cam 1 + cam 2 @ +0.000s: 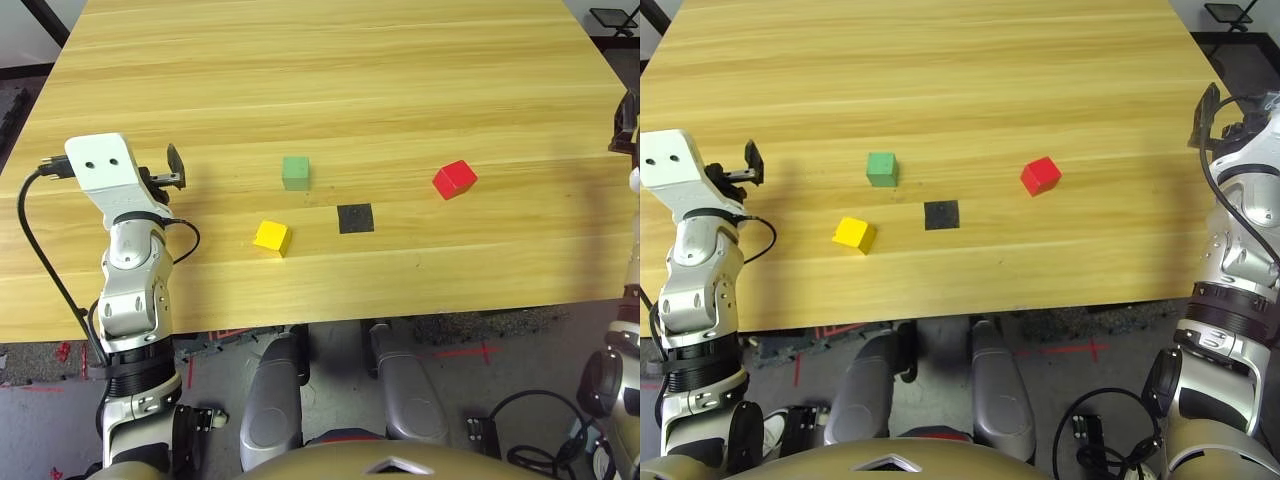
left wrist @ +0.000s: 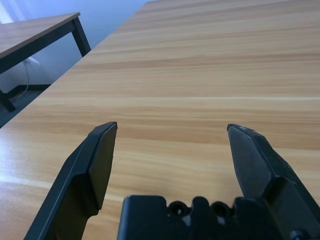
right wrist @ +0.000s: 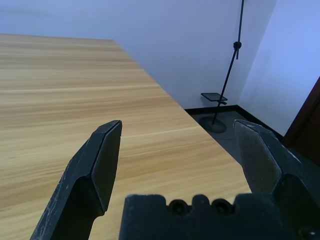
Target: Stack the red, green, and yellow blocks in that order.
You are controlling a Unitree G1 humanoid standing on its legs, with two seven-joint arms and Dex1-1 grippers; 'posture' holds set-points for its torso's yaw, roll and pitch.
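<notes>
Three cubes lie apart on the wooden table. The red block is right of centre. Left of it sits the green block, and the yellow block lies nearer me, below and left of the green one. My left gripper hovers over the table's left part, well left of the green block, open with nothing between its fingers. At the table's right edge my right gripper stands open and holds nothing, well right of the red block.
A flat black square patch lies on the table between the yellow and red blocks. The far half of the table is bare wood. A second table stands off to the left, and a black stand is on the floor to the right.
</notes>
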